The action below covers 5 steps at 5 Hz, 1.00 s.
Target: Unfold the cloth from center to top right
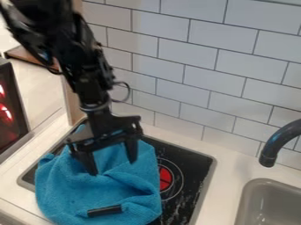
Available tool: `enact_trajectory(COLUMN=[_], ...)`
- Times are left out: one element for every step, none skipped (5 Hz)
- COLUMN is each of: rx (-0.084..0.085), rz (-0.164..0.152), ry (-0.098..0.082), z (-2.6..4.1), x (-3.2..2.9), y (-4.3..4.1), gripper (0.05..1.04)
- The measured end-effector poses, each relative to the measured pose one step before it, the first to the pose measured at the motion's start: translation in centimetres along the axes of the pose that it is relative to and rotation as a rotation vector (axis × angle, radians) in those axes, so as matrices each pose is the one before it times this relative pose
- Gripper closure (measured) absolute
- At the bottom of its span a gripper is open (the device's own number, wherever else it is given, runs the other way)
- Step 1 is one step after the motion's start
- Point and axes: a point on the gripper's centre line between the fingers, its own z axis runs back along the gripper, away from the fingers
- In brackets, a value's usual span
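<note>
The black hand point(111, 159) hangs over the stove point(197, 163) with its two fingers wide apart. Right under it is the blue cloth point(88, 193), all bumpy, spread past the stove's front edge. I can't tell if they touch. A little black thing point(104, 211) sits on the cloth. Beside the stove is a gray sink point(250, 197).

The cloth point(82, 191) is blue, the gripper point(113, 167) black, the wall point(182, 50) brick-patterned white.
</note>
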Motion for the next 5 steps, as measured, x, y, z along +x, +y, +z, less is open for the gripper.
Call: enact_trajectory(rx=[0.0272,0.0155,0.0265,0.0032,0.0001], rz=[0.0025,0.0058,-0.0507,-0.0065,-0.0063], ry=[0.0144,0.0096,0.0094,-0.0015,0.0017], z=[-1.385,-0.822,-0.706,-0.004,-0.022], x=[0.226,0.61,-0.082,0.001,-0.05], y=[-0.731,-0.334,-0.618,0.019,0.021], gripper=[0.085,0.151,0.463,0.758,0.956])
